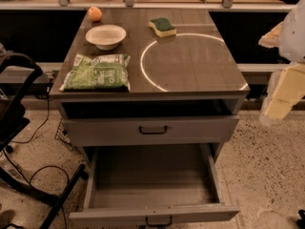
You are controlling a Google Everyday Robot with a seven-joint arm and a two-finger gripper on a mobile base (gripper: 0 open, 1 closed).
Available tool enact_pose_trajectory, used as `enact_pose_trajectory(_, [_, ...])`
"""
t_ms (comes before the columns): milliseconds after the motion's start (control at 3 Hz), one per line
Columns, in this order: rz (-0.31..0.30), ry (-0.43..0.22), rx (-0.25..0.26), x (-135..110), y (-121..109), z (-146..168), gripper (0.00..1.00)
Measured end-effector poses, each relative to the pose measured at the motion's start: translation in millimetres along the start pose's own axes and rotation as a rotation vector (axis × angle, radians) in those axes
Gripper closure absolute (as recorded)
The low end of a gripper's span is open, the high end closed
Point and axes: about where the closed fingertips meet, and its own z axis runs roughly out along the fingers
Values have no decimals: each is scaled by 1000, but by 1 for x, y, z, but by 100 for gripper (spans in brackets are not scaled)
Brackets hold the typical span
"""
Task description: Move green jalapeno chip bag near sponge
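Note:
The green jalapeno chip bag [97, 72] lies flat at the front left corner of the dark table top [200, 75]. The sponge [162, 26], dark green over yellow, lies near the back edge, a little right of the middle. My gripper [281, 97] hangs at the right edge of the view, beyond the table's right side and above its top. It is far from both the bag and the sponge, and it holds nothing that I can see.
A white bowl [106, 36] stands between the bag and the back edge, with an orange [95, 14] behind it. The bottom drawer [152, 187] is pulled far out. A black chair frame [19, 128] and cables sit at the left.

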Motion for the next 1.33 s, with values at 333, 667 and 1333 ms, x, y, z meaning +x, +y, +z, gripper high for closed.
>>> enact_pose_trajectory(333, [0,0,0,0,0,0,0])
enact_pose_trajectory(667, [-10,-73,70,-26,-20,-5,0])
enact_pose_trajectory(1333, [-11,-679,181,-190,-134,3,0])
